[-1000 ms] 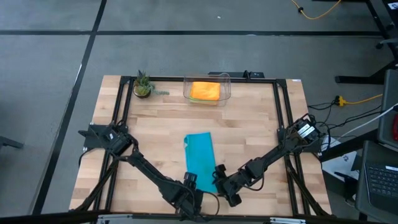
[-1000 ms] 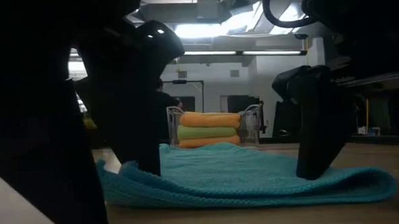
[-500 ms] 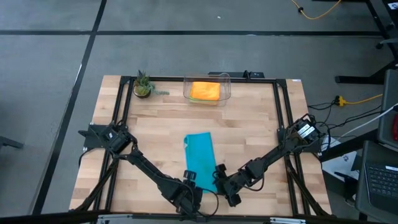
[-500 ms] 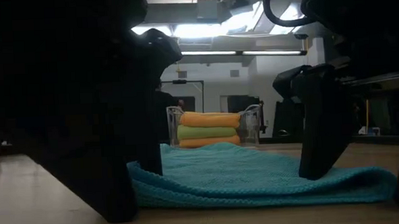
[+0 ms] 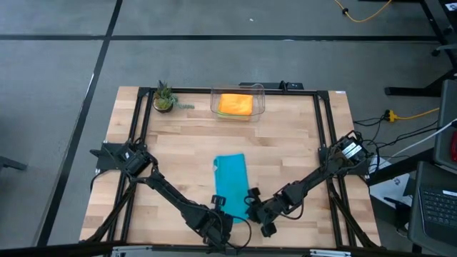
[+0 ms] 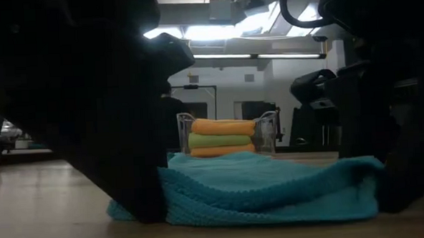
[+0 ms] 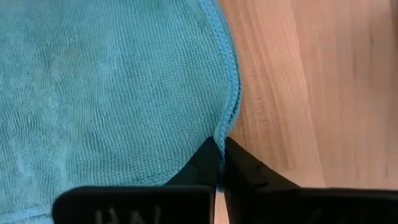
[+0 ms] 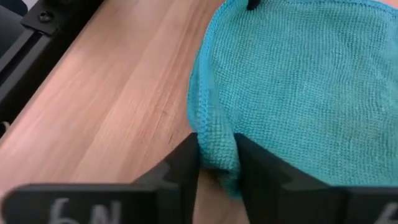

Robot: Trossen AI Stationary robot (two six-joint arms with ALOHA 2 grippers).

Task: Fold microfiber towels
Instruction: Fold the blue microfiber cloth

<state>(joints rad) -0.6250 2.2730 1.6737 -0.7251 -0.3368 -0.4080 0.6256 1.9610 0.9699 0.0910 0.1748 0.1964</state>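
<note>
"6N" handwritten on right claw.

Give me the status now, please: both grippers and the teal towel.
Left gripper shut on teal towel edge. Right gripper closing on the other near corner. Towel flat on table, near end bunching. Nothing in the way.

You have one towel lying flat at the table's near middle, a bin holding stacked towels behind it at the far edge, and a potted plant left of that bin.
</note>
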